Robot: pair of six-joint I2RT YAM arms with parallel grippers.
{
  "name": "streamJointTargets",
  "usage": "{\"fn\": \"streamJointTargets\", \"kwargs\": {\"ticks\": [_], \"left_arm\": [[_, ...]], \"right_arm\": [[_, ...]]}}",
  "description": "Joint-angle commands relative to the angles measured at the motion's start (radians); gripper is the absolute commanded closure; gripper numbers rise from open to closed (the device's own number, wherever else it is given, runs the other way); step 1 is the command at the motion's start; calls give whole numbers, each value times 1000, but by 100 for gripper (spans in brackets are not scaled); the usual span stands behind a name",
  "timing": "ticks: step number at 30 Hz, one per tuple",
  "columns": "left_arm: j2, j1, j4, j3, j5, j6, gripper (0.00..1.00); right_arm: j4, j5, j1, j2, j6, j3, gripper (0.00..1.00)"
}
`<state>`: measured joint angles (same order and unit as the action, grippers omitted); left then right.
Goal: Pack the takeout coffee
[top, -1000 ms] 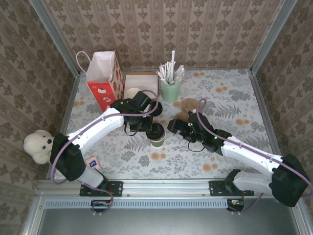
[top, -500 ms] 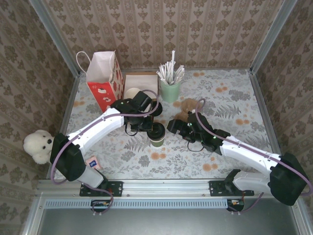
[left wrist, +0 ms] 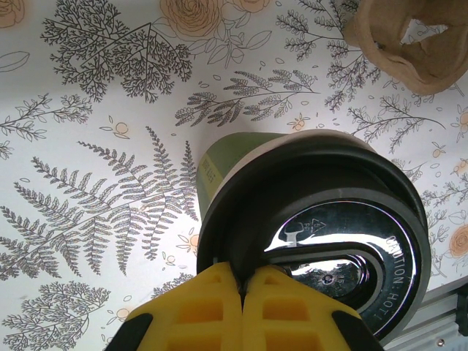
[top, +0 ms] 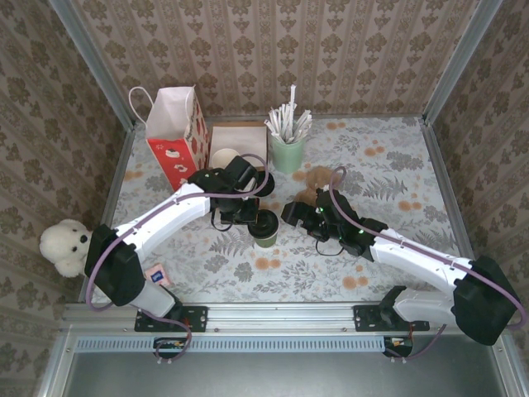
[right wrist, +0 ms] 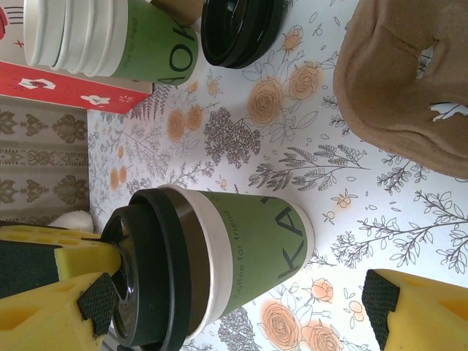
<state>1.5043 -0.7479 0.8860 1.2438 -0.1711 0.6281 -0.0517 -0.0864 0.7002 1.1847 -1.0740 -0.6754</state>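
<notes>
Takeout coffee [top: 265, 229] stands under closed left hand [left wrist: 240, 276]; open right hand [right wrist: 238, 303] faces it.

Walls [top: 289, 50]: three sides, papered in beige damask with vertical stripes. Corner posts [top: 99, 70]: bare metal, slanting in the overhead view. Table [top: 397, 165]: covered in a pale cloth printed with grey ferns and orange roses. Near edge: ribbed aluminium rail [top: 273, 341]. Light: bright, even, soft shadows.

Bright, even light is flooding in, glare is bouncing off the black lid [left wrist: 344, 219], close yellow fingertips [left wrist: 201, 311] are blurring.
</notes>
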Motion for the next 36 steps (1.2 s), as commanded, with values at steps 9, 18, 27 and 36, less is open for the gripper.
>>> {"fn": "streamJointTargets", "kwargs": {"ticks": [9,18,27,36], "left_arm": [[38,-19,-1,-20,-1,-21,100],[58,-26,-14,-50,-9,-16,100],[68,-44,-12,-55,15,-10,100],[82,-53,-9,-39,22,-19,100]], "right_arm": [[35,-31,-4,10,-11,24,12],[85,-72,-4,13,-4,50,13],[79,-104,-9,35,-8,48,14],[107,-191,-29,72,-3,52,23]]}}
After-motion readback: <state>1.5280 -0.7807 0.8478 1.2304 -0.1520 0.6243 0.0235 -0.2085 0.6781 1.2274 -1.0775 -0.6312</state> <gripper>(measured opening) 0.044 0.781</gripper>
